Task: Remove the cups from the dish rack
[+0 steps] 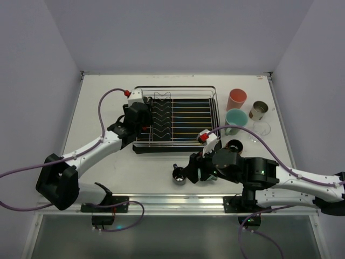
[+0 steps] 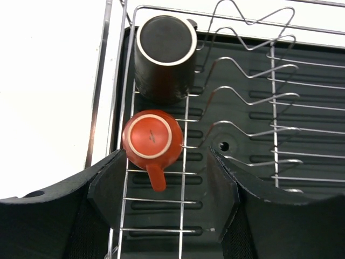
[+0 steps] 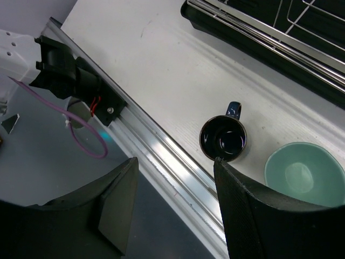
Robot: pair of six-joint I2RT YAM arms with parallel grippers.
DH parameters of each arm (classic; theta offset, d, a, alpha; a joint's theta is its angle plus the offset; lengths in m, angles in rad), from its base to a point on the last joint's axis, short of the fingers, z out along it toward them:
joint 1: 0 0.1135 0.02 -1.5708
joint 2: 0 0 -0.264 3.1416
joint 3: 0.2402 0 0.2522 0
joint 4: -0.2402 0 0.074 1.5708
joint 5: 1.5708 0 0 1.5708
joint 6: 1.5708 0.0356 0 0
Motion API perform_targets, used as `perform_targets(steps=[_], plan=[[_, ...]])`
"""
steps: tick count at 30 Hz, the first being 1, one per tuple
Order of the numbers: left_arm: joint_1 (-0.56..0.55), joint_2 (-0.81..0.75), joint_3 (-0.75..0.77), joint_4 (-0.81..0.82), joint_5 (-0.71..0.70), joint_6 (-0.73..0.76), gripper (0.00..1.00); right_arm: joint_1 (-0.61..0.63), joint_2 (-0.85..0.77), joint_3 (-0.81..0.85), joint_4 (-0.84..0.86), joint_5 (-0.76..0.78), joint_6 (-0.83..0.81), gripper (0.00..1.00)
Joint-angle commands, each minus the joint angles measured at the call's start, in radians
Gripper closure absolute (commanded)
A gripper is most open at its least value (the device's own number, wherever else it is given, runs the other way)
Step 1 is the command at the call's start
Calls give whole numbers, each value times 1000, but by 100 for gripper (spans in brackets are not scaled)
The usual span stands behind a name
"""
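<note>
We see the left gripper (image 2: 166, 172) spread over the silver wire dish rack on its black tray (image 2: 312, 75). The upturned orange mug (image 2: 151, 137) sits just ahead of its 2 fingertips, handle between them, ungripped. The right gripper (image 3: 175, 164) is spread and empty, with the small shiny dark metal mug (image 3: 223, 139) upright on the white table (image 3: 161, 70) just beyond it.

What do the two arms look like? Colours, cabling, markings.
Both arms match: the left arm and right arm have white links between black joint housings. A lavender cable runs along each, with a red connector near the wrist. Small green lights show on the right arm. The left gripper and right gripper have broad matte-black fingers.
</note>
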Motion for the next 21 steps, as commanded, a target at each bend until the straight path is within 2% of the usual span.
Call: perform_targets(steps=[1, 13, 14, 21], plan=[[15, 16, 4, 83, -86, -17, 34, 5, -4, -20, -1, 31, 22, 39], [63, 110, -15, 113, -34, -5, 34, 6, -7, -15, 6, 25, 24, 40], [63, 117, -13, 151, -34, -2, 34, 6, -8, -17, 7, 22, 25, 40], [66, 148, -7, 147, -58, 9, 33, 6, 2, -17, 10, 13, 28, 40]])
